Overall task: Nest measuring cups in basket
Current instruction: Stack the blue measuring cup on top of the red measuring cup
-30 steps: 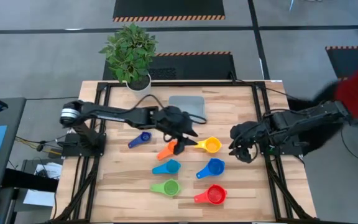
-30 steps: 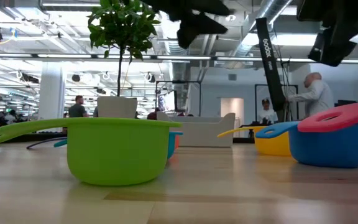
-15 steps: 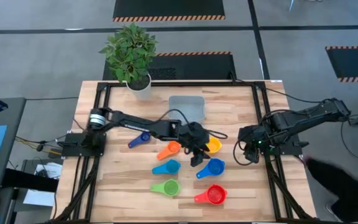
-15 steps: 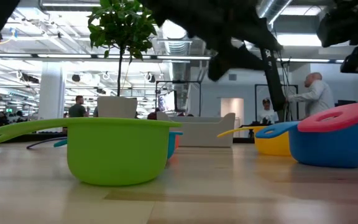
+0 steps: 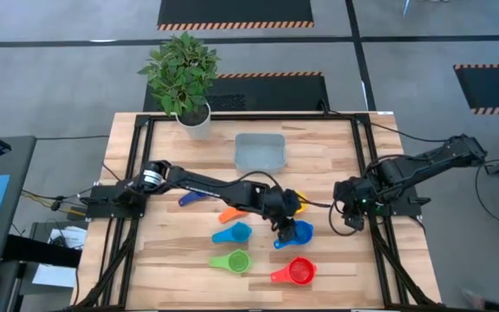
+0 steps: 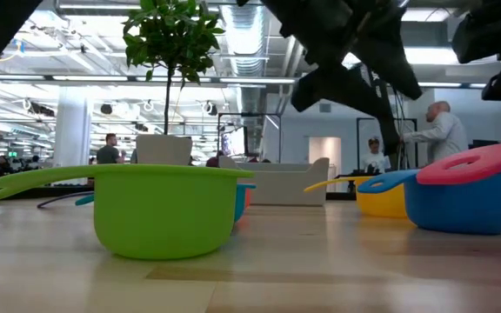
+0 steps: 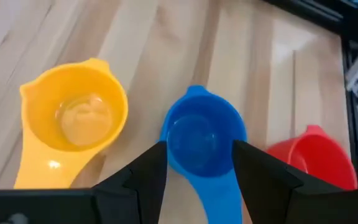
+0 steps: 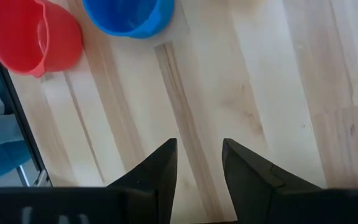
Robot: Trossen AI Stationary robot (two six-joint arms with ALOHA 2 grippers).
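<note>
Seven measuring cups lie bowl-up on the wooden table: dark blue (image 5: 193, 197), orange (image 5: 231, 212), yellow (image 5: 296, 200), light blue (image 5: 232, 232), blue (image 5: 300, 232), green (image 5: 232, 260) and red (image 5: 294, 272). The basket (image 5: 260, 152) stands at the far middle with nothing in it. My left gripper (image 7: 197, 163) hangs open above the blue cup (image 7: 205, 137), one finger on either side of its bowl, and touches nothing. In the low view it (image 6: 346, 74) is well above the table. My right gripper (image 8: 197, 158) waits open over bare wood at the right edge (image 5: 349, 217).
A white pot with a green plant (image 5: 184, 82) stands at the table's far left corner. The yellow cup (image 7: 73, 121) and the red cup (image 7: 309, 158) lie close on either side of the blue one. Bare wood lies between the cups and the basket.
My left gripper has reached from above the orange and yellow cups toward the table's right and near edges, sinking and rolling as it went. It now hangs over the blue cup and stays open. No cup has moved.
</note>
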